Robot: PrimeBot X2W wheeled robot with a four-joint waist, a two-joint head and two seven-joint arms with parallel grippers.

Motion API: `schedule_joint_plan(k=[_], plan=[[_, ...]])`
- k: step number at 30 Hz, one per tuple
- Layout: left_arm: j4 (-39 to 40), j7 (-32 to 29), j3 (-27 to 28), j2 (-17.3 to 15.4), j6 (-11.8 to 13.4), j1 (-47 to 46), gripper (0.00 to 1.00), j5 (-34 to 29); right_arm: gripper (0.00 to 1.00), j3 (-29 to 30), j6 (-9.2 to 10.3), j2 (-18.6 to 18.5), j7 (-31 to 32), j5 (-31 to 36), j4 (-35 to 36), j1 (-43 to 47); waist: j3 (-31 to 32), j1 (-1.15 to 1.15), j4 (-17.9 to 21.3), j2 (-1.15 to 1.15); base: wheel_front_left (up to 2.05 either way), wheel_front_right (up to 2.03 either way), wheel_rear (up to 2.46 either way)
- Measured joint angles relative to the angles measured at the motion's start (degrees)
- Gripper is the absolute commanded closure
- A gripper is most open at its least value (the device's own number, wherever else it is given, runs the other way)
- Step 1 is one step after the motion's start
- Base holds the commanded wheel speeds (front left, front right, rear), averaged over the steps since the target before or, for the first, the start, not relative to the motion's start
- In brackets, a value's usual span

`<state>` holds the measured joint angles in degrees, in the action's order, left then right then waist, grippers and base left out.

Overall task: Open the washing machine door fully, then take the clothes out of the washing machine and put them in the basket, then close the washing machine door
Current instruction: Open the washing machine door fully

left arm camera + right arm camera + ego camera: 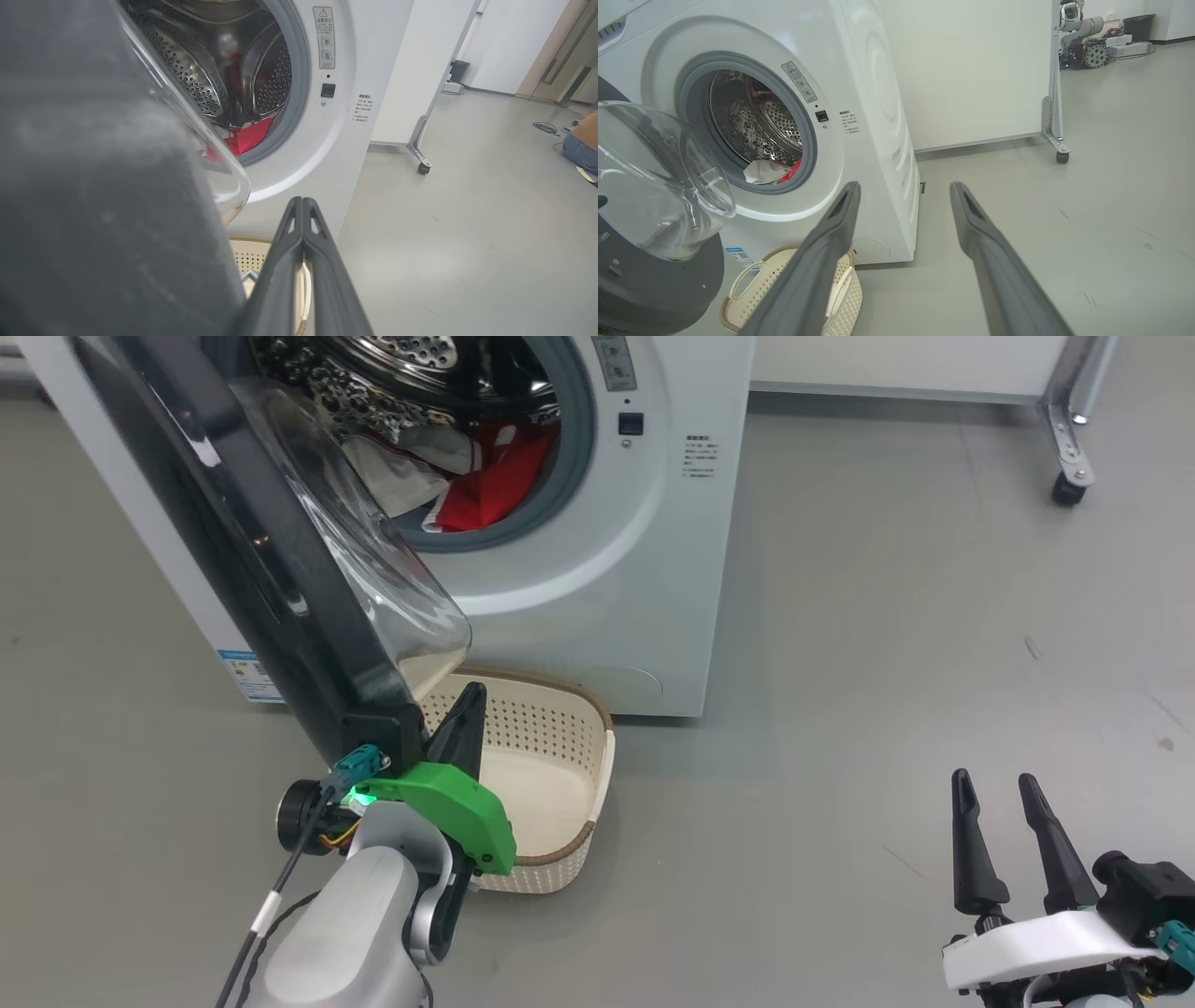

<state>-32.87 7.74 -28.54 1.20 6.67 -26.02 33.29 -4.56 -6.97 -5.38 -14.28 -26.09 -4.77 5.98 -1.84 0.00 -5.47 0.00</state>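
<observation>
The white washing machine (644, 541) stands with its black-rimmed door (252, 551) swung out, the clear glass bowl (392, 569) bulging toward the drum. Red and pale clothes (467, 476) lie inside the steel drum (205, 70). My left gripper (471, 695) is shut, empty, close beside the door's lower edge and above the cream basket (551, 747). In the left wrist view the door (103, 186) blocks the left side and the shut fingers (303, 219) point at the washer's front. My right gripper (994, 784) is open and empty, low at the right, away from the washer.
The basket (794, 289) sits on the grey floor right in front of the washer, under the door. A white panel on a castor leg (1069, 485) stands at the back right. A seated person (581, 144) shows at the far right of the left wrist view.
</observation>
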Motion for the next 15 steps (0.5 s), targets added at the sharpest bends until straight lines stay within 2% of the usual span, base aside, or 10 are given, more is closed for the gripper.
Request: schedule_joint_plan(k=[15], plan=[[-2.48,2.00,-1.30,-0.66,0.00,1.61,1.00,0.34,0.00,0.08,-0.01,0.60,0.00,0.00,-0.21,1.49,2.32,0.00,-11.13,0.00,0.00,0.00,0.00]])
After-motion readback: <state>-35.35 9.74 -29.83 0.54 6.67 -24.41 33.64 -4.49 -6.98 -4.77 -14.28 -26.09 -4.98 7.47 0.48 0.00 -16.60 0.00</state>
